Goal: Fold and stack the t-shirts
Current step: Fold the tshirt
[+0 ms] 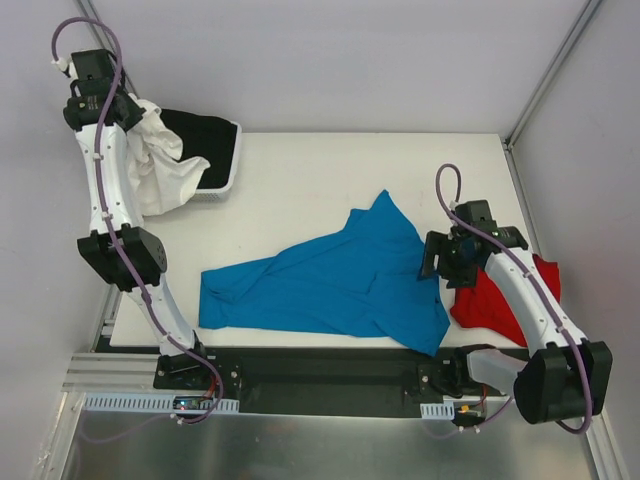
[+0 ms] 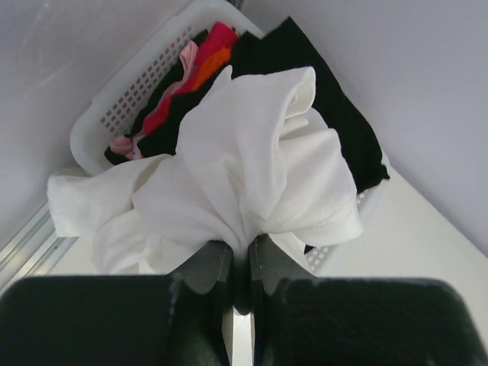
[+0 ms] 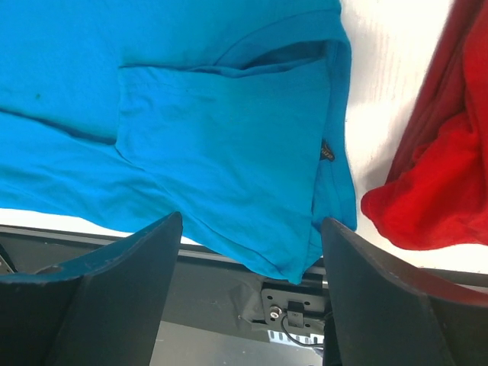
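Pinching a bunch of white cloth (image 2: 252, 168) in tightly closed jaws, the left gripper (image 2: 240, 263) hangs over a white basket (image 2: 99, 114) at the table's far left corner. Its wrist camera shows what the overhead view mostly hides: a black cloth (image 2: 335, 114) and bright fabric (image 2: 191, 69) in pink, red and orange inside the basket. The right gripper (image 3: 250, 229) hovers with jaws spread wide and nothing between them, above the near right corner of the blue shirt (image 3: 191, 114). Its wrist view picks out a folded-over flap and a small label (image 3: 326, 152) at the hem, too small to see from overhead. The blue shirt lies rumpled across the middle of the white table (image 1: 320, 170), one corner overhanging the near edge. The red shirt (image 1: 487, 305) sits bunched at the right edge, partly under the right arm (image 1: 530, 300), with a strip of bare table between the two shirts. Pale walls (image 1: 350, 60) close in on the left, back and right, and open tabletop stretches behind the blue shirt to the far edge.
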Tool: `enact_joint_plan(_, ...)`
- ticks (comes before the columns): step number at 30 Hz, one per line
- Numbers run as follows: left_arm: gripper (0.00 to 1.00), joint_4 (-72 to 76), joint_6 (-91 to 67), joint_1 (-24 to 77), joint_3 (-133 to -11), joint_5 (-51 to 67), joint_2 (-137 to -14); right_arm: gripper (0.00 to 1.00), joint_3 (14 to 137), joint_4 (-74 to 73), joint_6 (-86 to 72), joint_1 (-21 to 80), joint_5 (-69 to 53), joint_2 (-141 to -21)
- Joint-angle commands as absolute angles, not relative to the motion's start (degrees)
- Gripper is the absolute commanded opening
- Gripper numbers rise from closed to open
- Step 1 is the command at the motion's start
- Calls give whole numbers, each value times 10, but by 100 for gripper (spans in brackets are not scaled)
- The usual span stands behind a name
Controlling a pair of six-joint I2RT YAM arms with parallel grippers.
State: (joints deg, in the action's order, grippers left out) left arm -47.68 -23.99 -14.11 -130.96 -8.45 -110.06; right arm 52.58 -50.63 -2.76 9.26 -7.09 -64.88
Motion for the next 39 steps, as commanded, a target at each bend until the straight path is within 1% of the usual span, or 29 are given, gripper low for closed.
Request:
enact_joint_plan(1,0,-441,-280,-173,-1393,-46,-1128,77,543,-512,-16,91,-91,-683)
enact_joint_plan(4,0,-417,-281,-174,-1434,-23,-1153,76,553,-505,-18,91,-97,-707)
enact_joint_plan(7,1,-373,-287,-174,-1442,-2,-1167,76,560,-497,-22,91,-101,-722)
enact_joint_plan(10,5,-341,-297,-178,-1443,20,-1190,76,565,-487,-28,91,-105,-736)
enact_joint_plan(12,6,-341,-329,-187,-1441,66,-1227,76,569,-482,-30,92,-109,-745)
enact_joint_plan(15,7,-342,-366,-202,-1391,133,-1263,76,579,-478,-33,91,-112,-756)
enact_joint_plan(18,9,-341,-358,-198,-1332,149,-1269,76,584,-480,-34,92,-111,-758)
enact_joint_plan(20,18,-342,-345,-198,-1308,150,-1269,76,583,-481,-33,91,-111,-757)
enact_joint_plan(21,26,-343,-336,-198,-1286,149,-1268,76,581,-480,-33,92,-111,-757)
enact_joint_plan(22,54,-343,-331,-199,-1277,149,-1268,76,581,-481,-33,91,-112,-757)
enact_joint_plan(24,75,-349,-316,-200,-1253,149,-1264,76,579,-479,-33,91,-114,-758)
enact_joint_plan(25,81,-351,-312,-199,-1245,147,-1259,76,579,-477,-34,91,-115,-759)
enact_joint_plan(26,91,-350,-307,-199,-1238,145,-1246,76,578,-476,-34,92,-117,-759)
enact_joint_plan(27,98,-351,-298,-198,-1228,141,-1238,76,575,-474,-37,92,-119,-759)
enact_joint_plan(32,99,-353,-266,-180,-1226,110,-1151,76,559,-462,-47,97,-124,-751)
enact_joint_plan(35,99,-353,-265,-161,-1187,114,-1095,76,557,-454,-53,102,-123,-751)
enact_joint_plan(37,99,-354,-254,-132,-1114,119,-1047,76,557,-448,-58,106,-124,-751)
enact_joint_plan(38,99,-353,-243,-116,-1047,122,-1029,76,557,-445,-60,110,-124,-751)
enact_joint_plan(39,99,-354,-235,-99,-1009,121,-1007,76,556,-442,-62,114,-123,-754)
